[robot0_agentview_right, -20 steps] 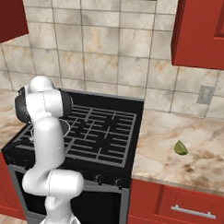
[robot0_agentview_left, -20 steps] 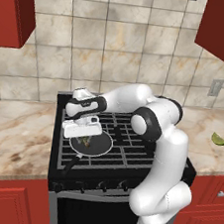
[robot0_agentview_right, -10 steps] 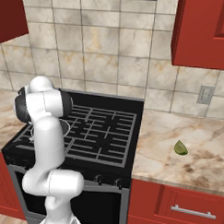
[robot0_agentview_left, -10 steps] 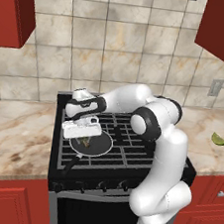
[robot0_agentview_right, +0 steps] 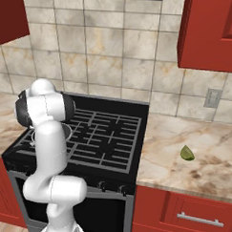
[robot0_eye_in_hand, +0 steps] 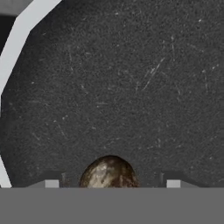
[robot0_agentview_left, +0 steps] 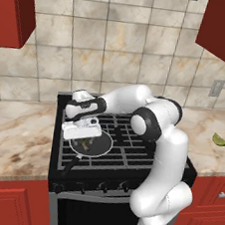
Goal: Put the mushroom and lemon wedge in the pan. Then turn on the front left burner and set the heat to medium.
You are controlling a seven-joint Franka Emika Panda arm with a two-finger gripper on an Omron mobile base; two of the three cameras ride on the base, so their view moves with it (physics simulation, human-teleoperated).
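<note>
The black pan with its pale rim sits on the stove's front left burner, handle toward the front. My gripper hangs low over it, pointing down. In the hand view the pan's scratched floor is close below. The tan-brown mushroom lies on that floor between my fingertips, with a gap on each side; the gripper is open. The yellow-green lemon wedge lies far right on the counter.
The black stove has grates across all burners and a row of knobs along its front edge. Marble counters flank it on both sides. Red cabinets hang above, and a wall outlet sits behind the right counter.
The hand stays over the pan; its height shifts only slightly. The lemon wedge has not moved.
</note>
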